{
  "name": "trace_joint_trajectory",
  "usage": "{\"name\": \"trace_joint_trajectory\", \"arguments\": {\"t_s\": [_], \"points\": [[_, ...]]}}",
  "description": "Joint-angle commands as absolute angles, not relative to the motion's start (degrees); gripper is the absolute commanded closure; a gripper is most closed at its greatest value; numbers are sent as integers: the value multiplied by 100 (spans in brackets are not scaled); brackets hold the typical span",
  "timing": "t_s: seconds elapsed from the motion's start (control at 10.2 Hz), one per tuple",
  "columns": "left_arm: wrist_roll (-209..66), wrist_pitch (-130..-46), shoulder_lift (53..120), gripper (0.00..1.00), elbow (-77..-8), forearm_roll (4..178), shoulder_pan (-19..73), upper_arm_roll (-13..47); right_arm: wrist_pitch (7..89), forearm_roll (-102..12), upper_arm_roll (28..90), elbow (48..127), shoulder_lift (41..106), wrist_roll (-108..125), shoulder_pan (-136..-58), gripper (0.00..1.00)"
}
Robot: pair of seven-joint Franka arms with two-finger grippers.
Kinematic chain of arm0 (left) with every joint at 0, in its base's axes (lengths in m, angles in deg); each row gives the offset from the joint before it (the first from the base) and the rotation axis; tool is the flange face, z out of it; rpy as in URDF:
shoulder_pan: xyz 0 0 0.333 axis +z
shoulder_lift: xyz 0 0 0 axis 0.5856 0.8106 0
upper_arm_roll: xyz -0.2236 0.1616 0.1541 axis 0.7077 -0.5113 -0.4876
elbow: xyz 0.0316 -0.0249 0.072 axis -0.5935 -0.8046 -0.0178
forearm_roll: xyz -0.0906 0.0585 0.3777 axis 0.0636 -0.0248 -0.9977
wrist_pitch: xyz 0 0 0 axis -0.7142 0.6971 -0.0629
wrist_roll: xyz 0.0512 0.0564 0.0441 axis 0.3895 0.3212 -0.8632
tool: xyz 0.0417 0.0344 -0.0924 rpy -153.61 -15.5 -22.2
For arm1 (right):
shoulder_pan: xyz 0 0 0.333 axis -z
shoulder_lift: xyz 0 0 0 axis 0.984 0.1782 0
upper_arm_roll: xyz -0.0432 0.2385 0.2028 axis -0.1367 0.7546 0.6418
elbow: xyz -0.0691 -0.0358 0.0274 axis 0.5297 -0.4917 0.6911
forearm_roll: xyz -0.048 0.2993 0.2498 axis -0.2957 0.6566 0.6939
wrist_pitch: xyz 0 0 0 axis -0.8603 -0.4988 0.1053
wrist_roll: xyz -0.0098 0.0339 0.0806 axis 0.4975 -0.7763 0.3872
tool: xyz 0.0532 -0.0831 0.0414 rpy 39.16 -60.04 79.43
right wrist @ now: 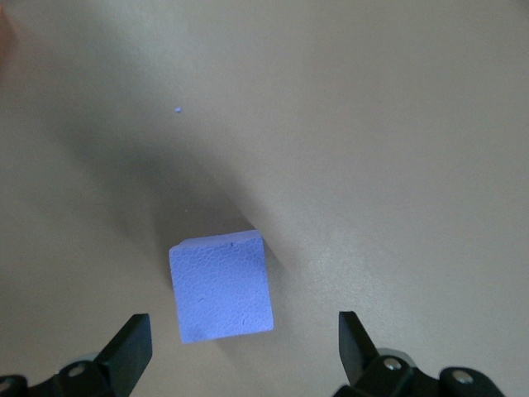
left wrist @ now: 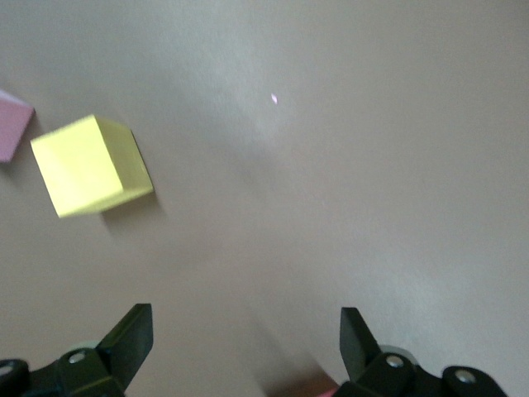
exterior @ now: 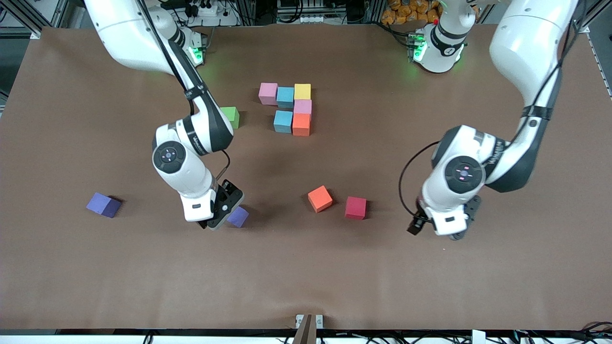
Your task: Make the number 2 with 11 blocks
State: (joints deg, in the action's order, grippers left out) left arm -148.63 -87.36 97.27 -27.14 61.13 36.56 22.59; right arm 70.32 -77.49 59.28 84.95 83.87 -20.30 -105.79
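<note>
The partial number 2 (exterior: 291,109) is six adjoining blocks: a pink (exterior: 268,93), cyan (exterior: 285,96) and yellow (exterior: 302,91) row, then pink (exterior: 302,107), then cyan (exterior: 283,121) beside orange (exterior: 301,124). My right gripper (exterior: 227,214) (right wrist: 244,347) hangs open low over a purple block (exterior: 238,216) (right wrist: 221,288), whose edge reaches just between the fingertips. Loose blocks lie nearer the camera: orange (exterior: 320,198), red (exterior: 355,208), and purple (exterior: 103,205) toward the right arm's end. My left gripper (exterior: 453,233) (left wrist: 246,347) is open and empty above bare table. A yellow block (left wrist: 91,165) shows in the left wrist view, hidden under that arm in the front view.
A green cube (exterior: 230,116) sits beside the right arm's forearm, level with the partial digit. The brown table (exterior: 306,277) runs wide toward the front camera. A small bracket (exterior: 308,321) sits at the table's front edge.
</note>
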Motion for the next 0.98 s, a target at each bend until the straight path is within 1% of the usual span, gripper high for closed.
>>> {"name": "trace_joint_trajectory", "arguments": {"t_s": [0.0,0.89], "points": [[-14554,-8619,9589,0,-2857,6039,3760,2291,6924,-7716,5982,8318,8540,-2119,-10496,0],[-14439,-8680,9747,0,-2848,6030,3690,2291,6942,-7743,5982,8370,8787,-2277,-10575,0]]}}
